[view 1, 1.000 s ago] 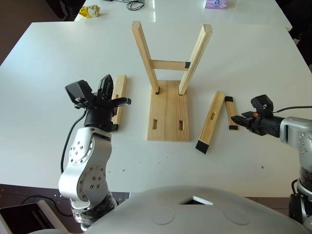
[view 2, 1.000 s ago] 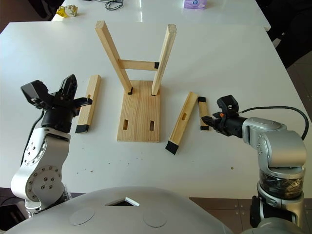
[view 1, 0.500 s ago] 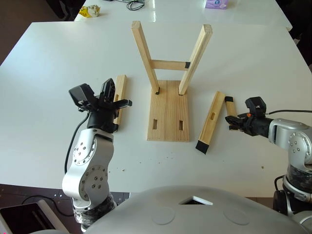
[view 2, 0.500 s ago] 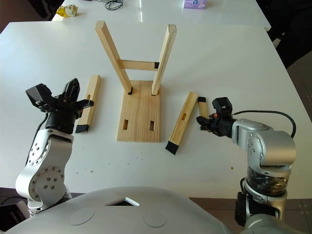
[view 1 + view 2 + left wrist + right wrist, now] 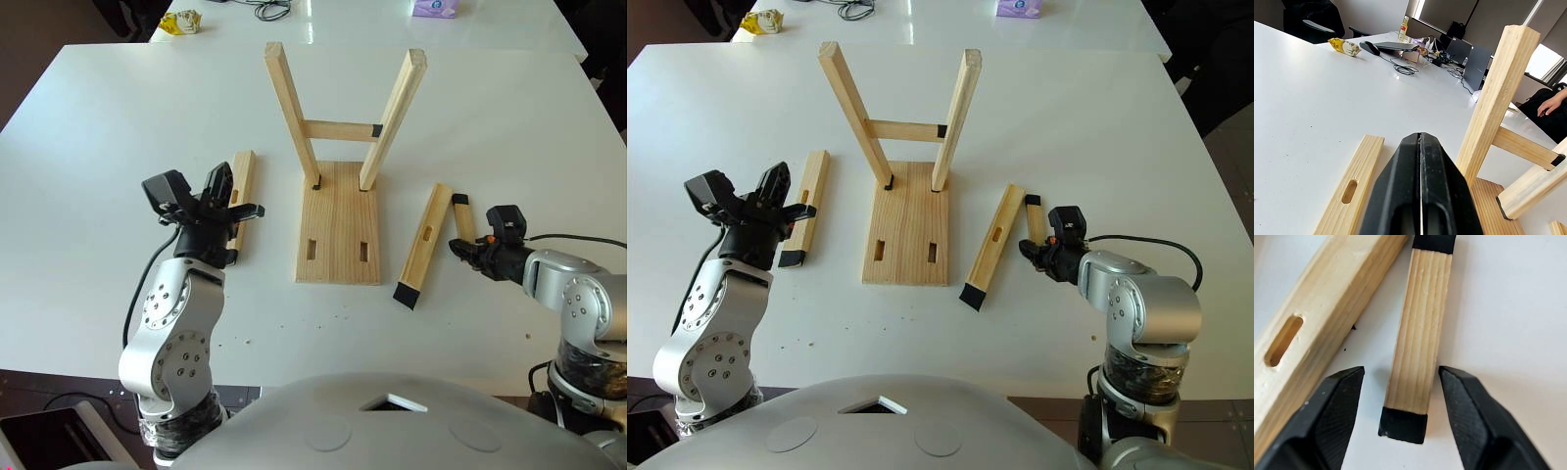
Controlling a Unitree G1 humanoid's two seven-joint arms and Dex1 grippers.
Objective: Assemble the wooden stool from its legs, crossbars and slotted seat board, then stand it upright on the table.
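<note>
Head view: seat board (image 5: 338,257) lies flat mid-worktop (image 5: 118,117) with two legs (image 5: 291,113) and a crossbar (image 5: 338,129) already slotted upright at its far end, leaving the near slots free for the rest. Left wrist view: left end effector (image 5: 1420,142) is pinched closed on nothing, beside the loose left leg (image 5: 1352,196). Right wrist view: right end effector (image 5: 1399,374) gapes wide astride the short crossbar's (image 5: 1419,328) capped end, not touching, likely lined up to grab it.

A broad white table (image 5: 98,147) takes up the middle of the room, its top bright with daylight. Past its far edge stands a second white table (image 5: 343,24) carrying a yellow packet (image 5: 182,22), a tangle of black cables (image 5: 266,10) and a purple box (image 5: 432,8). Dark floor (image 5: 20,59) shows beyond the left edge. Further back are open laptops (image 5: 1476,58), a black chair (image 5: 1315,24) and a bright window (image 5: 1551,63).
</note>
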